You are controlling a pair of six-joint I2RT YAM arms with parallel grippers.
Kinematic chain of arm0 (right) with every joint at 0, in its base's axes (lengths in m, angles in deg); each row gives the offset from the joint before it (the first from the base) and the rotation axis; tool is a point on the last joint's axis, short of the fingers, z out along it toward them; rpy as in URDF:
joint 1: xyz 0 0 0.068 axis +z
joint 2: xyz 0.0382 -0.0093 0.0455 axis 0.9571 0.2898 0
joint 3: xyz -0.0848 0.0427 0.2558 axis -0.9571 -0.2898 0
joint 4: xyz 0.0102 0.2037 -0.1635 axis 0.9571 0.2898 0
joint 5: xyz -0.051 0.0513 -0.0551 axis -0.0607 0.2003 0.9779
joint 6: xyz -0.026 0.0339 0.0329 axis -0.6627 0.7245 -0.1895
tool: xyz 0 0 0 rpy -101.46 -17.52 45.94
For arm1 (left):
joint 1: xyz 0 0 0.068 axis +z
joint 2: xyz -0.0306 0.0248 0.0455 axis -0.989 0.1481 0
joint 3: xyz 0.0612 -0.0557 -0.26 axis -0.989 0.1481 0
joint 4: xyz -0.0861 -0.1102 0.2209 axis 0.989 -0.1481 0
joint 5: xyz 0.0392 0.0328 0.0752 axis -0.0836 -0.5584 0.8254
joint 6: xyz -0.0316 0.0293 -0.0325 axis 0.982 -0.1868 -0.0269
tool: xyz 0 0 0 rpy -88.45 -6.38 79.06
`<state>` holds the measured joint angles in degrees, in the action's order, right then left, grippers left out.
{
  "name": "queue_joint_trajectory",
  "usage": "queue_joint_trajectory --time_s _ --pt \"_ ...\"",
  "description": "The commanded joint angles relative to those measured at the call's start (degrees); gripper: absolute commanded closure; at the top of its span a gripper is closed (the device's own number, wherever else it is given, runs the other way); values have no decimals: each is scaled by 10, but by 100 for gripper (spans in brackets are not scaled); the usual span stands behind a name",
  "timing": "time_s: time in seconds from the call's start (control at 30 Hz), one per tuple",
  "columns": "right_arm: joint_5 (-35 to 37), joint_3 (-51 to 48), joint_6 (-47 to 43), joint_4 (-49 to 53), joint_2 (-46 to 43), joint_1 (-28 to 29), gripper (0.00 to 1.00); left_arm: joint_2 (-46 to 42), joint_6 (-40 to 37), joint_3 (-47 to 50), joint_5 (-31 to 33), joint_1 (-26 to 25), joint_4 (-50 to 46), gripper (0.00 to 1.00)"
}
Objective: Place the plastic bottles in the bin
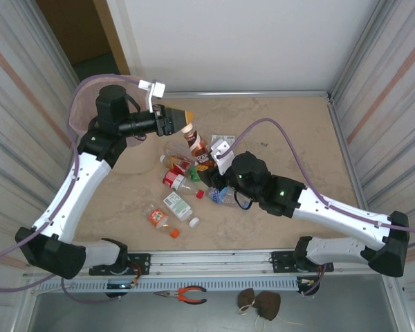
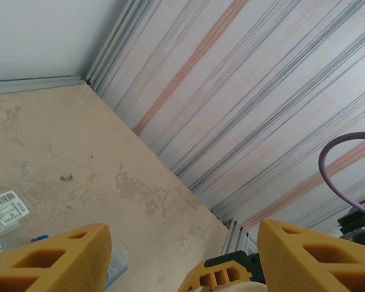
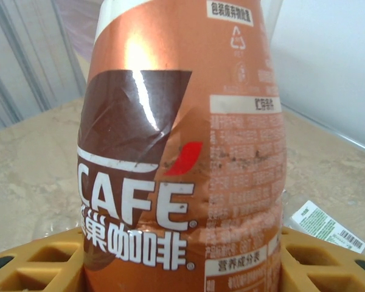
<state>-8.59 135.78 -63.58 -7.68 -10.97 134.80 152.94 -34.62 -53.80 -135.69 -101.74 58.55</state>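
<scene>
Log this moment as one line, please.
left gripper: open, empty | right gripper: shut on brown coffee bottle | loose bottles: several on table

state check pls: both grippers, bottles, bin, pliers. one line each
left gripper: open, empty
right gripper: shut on the coffee bottle
coffee bottle: clamped between the right fingers, label creased
loose bottles: lying on the table, not in the bin
bin: far left, partly behind the left arm; contents hidden
pliers: lying on the near ledge
</scene>
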Motion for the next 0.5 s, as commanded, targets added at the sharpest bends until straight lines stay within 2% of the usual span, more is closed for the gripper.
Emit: queue_joint_trajectory --time_s 0.0,0.23,0.47 --pt "13 26 -8 -26 -2 -13 58 -9 -26 -18 -15 -7 -7 36" --pt "-11 32 1 -18 3 -35 58 -10 -45 -29 -26 -19 -8 36" --pt "-34 40 -8 -16 6 -42 58 2 -58 -44 -26 -30 -24 41"
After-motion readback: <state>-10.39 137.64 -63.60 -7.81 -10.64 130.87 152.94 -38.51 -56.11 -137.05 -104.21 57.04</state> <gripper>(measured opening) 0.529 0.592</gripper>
